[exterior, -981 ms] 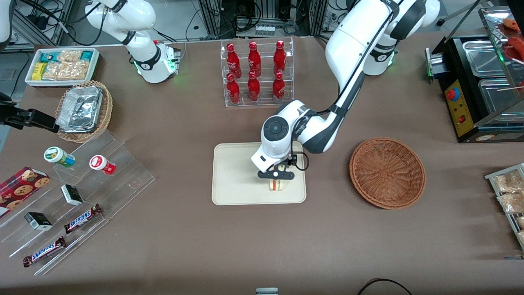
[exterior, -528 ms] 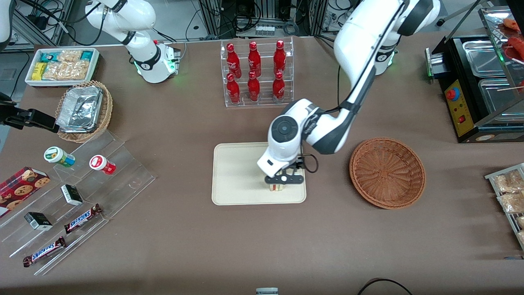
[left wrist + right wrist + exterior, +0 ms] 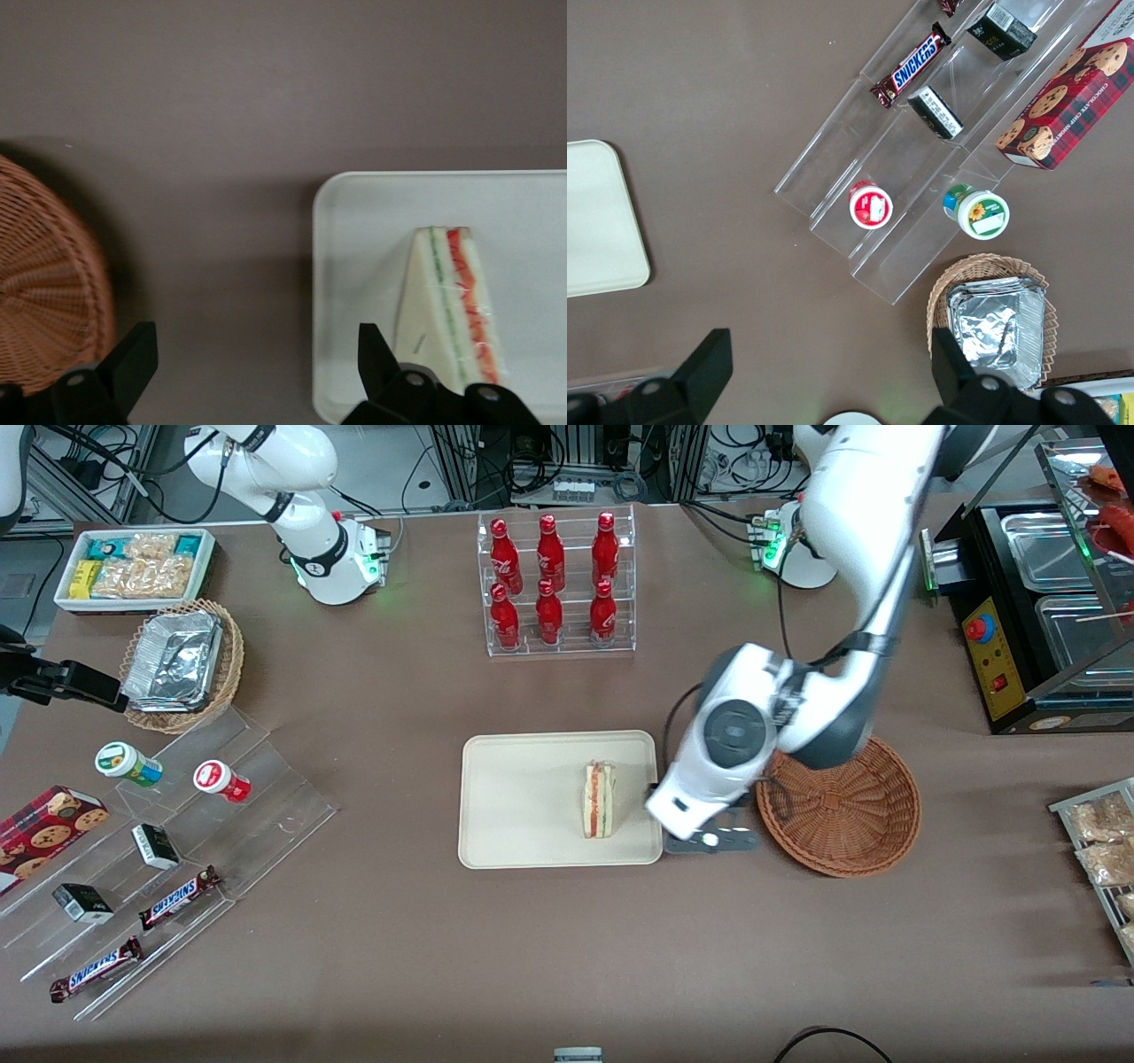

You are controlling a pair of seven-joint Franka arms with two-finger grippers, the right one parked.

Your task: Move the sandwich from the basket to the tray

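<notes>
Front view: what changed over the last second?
The gripper let go of the sandwich and moved off the tray toward the basket; it now hangs over the table between them, jaws open. The sandwich rests on the tray. Tray and basket have not moved.

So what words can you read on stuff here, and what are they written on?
"SNICKERS": on the two candy bars on the clear stepped stand.
Too small to read: labels on the red bottles, the two round cups, the cookie box.
None on the sandwich, tray or basket.
The gripper hangs open between tray and basket.
</notes>
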